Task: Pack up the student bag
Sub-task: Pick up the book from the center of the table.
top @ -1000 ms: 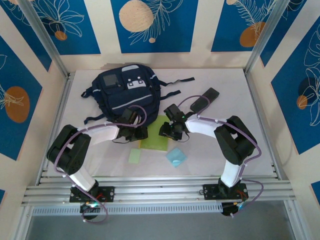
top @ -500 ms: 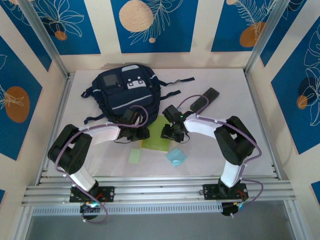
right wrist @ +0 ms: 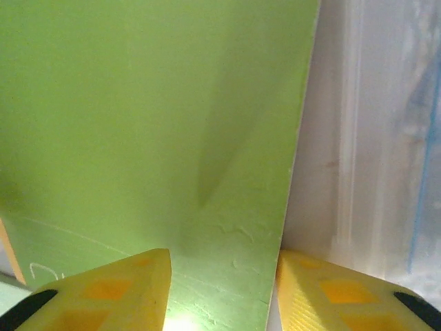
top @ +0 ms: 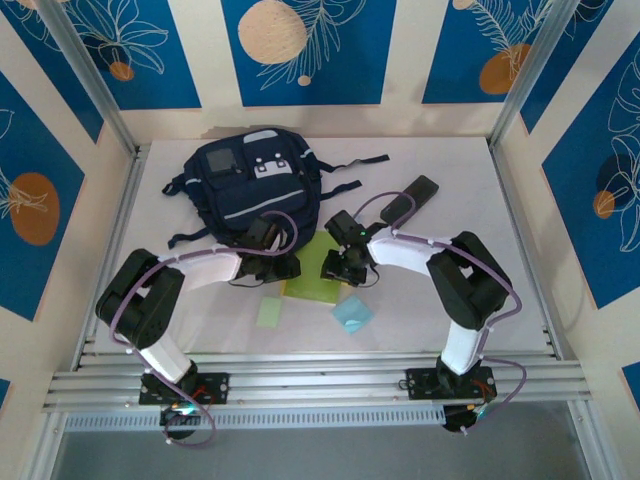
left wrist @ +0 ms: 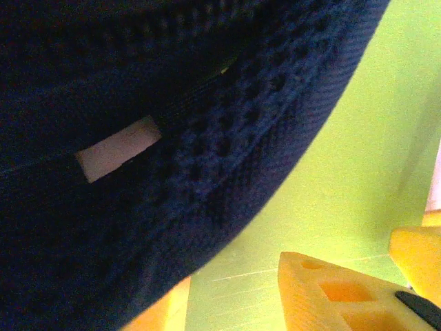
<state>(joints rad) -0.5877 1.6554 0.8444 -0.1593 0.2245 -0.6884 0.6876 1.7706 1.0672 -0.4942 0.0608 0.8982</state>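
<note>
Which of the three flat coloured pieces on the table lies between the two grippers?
The large lime-green sheet, beside the student bag. The pale green note and light blue square lie nearer the arm bases.

Nothing legible anywhere we looked.
- Student bag (top: 250,185): from overhead we see a small pale patch (top: 224,161) on the front, too small for us to make out any lettering.
- Left wrist view: we note a whitish tag (left wrist: 118,147) sewn into the dark fabric, its face blank.
- Right wrist view: we see faint white marks (right wrist: 38,270) near the lower left corner of the green sheet (right wrist: 151,124). We cannot read them as letters or numbers.
</note>
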